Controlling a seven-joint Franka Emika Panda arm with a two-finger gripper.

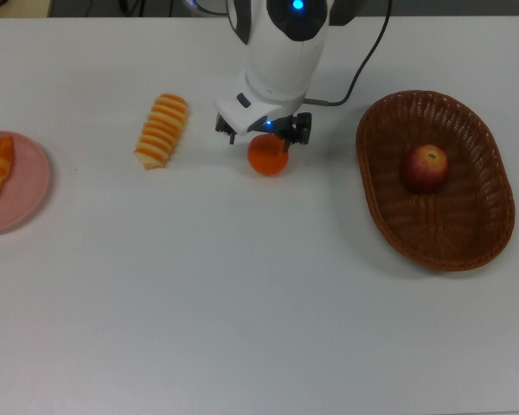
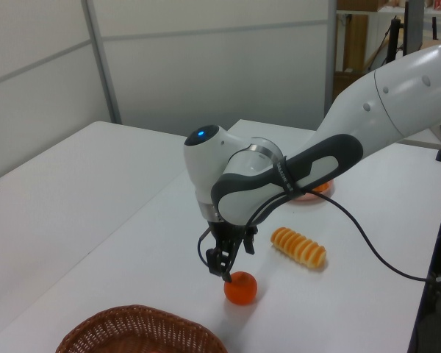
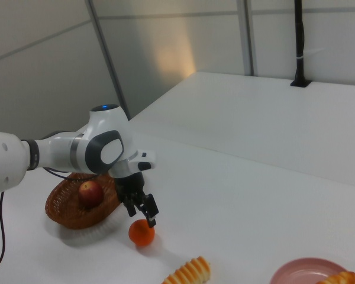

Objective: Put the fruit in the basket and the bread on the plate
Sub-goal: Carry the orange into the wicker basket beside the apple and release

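Lab or office test room: plain white tables (image 2: 73,191), grey partition walls (image 2: 206,59), a cabled robot arm (image 2: 316,147), toy food as props.

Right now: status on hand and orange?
Hand open, poised just above orange. Orange on table, not gripped. Apple in basket. Path to basket clear.

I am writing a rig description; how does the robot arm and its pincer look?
The arm has glossy white rounded shells with dark grey joint bands, a blue light on top of the wrist, and a black cable trailing off it. The pincer is small and black.
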